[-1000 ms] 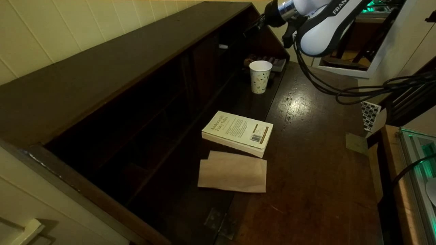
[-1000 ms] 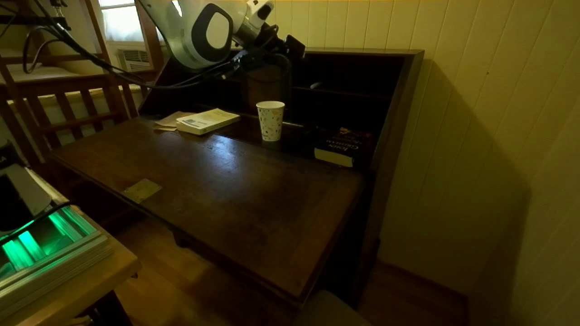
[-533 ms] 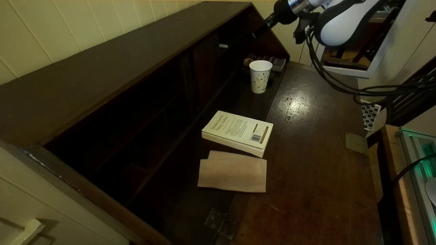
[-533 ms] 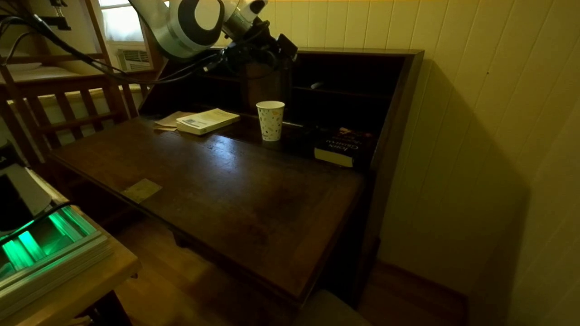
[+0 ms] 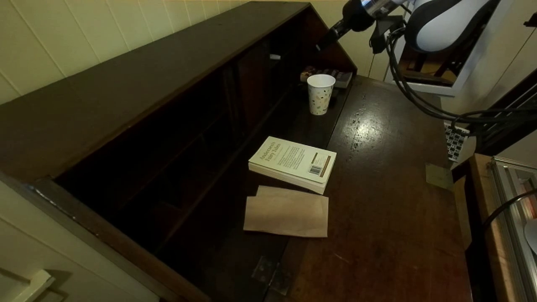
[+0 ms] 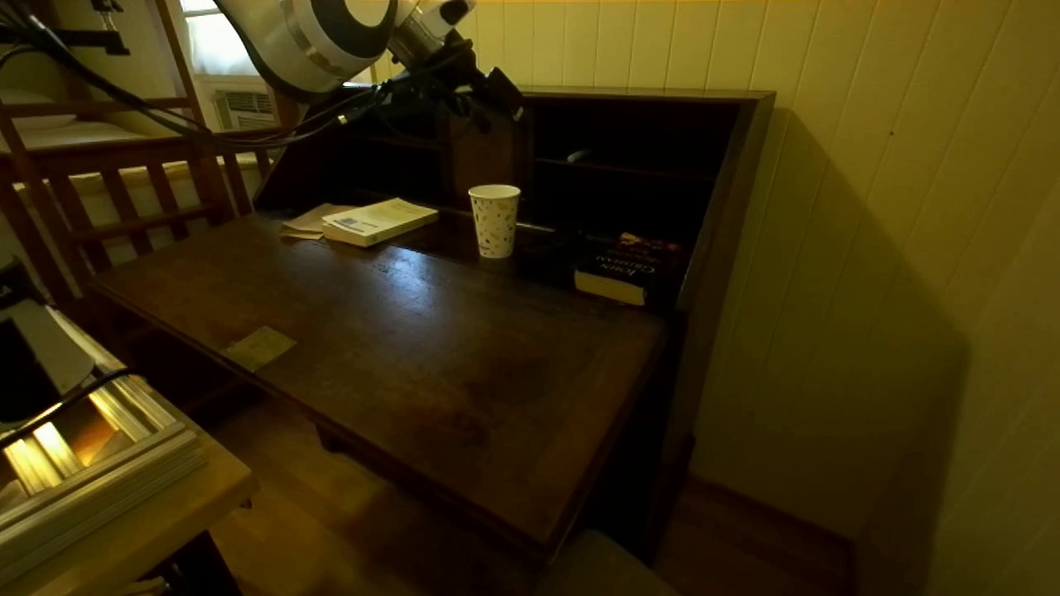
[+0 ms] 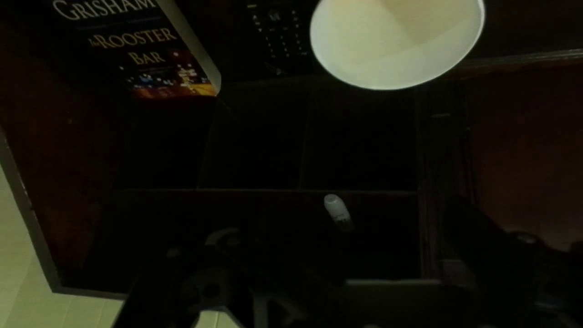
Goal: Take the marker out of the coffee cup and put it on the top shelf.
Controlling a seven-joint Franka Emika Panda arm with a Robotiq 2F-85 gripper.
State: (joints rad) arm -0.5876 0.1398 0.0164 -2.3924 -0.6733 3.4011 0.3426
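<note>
Since the earlier frame the robot arm (image 5: 444, 27) has shifted away from the shelving unit (image 6: 741, 165), taking its gripper (image 5: 319, 45) along, and the glow by the metal frame (image 6: 116, 472) has turned from green to warm yellow.

Largest is the unit itself, dark brown wood, its uppermost long board, the top shelf (image 5: 159, 63), running full length against the wall. Out from it spreads the surface (image 5: 390, 201), worn and shiny where light strikes. Above its level the gripper hangs in the air; in the wrist view its fingers look parted, with nothing held between them, though it is too dark to tell how wide.

Two overlapping brown papers (image 5: 287, 214) lie flat, just beside a pale paperback (image 5: 293, 161), Andersen's Fairy Tales, back cover up. At the unit's end lies a thick dark book (image 7: 150, 50), The Rooster Bar by Grisham. Between the two books stands the coffee cup (image 5: 321, 98), upright, white with coloured flecks.

Smallest comes the marker (image 7: 338, 212). It lies aslant on an inner shelf (image 7: 255, 190), below the top shelf and above a row of compartments, its white end close to the front edge and the rest fading into shadow.
</note>
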